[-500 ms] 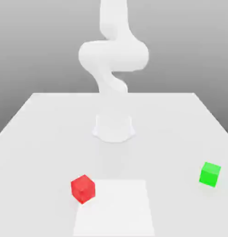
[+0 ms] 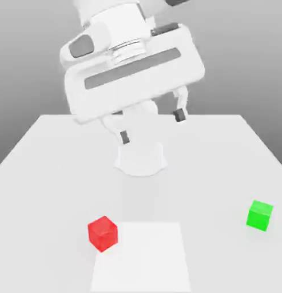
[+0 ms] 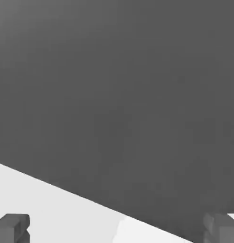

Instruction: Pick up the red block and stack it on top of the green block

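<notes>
Pincer (image 2: 151,126): your fingers stand wide apart, nothing between them, high over the table (image 2: 51,171) | red block (image 2: 103,233): on the table toward the exterior view's left, seemingly touching the pale square patch (image 2: 149,257) | green block (image 2: 259,215): well apart, toward the exterior view's right.

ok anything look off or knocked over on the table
Nothing stands out. The red block and green block both sit flat on the table, apart, and the open tool hangs well above them.
</notes>
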`<action>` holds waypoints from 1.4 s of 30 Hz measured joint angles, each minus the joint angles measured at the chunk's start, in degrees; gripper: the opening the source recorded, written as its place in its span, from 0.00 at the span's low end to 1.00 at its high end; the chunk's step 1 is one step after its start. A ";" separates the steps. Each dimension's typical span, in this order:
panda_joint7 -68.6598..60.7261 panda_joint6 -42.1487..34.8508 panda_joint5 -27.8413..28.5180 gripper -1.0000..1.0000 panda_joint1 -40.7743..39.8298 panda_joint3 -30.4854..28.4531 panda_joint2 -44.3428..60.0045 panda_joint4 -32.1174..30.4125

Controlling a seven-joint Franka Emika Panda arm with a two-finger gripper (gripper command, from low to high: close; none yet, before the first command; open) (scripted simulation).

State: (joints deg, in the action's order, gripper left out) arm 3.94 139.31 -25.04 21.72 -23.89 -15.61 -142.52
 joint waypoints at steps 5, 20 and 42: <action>-10.25 2.40 -4.90 0.50 1.61 -1.73 8.08 -3.11; -19.15 17.60 11.46 0.50 -2.29 -5.43 17.30 -15.15; -29.30 31.45 3.70 0.00 -15.91 9.72 29.93 -14.92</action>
State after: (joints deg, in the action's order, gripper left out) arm -25.36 170.76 -21.34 5.81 -14.16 14.32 -157.44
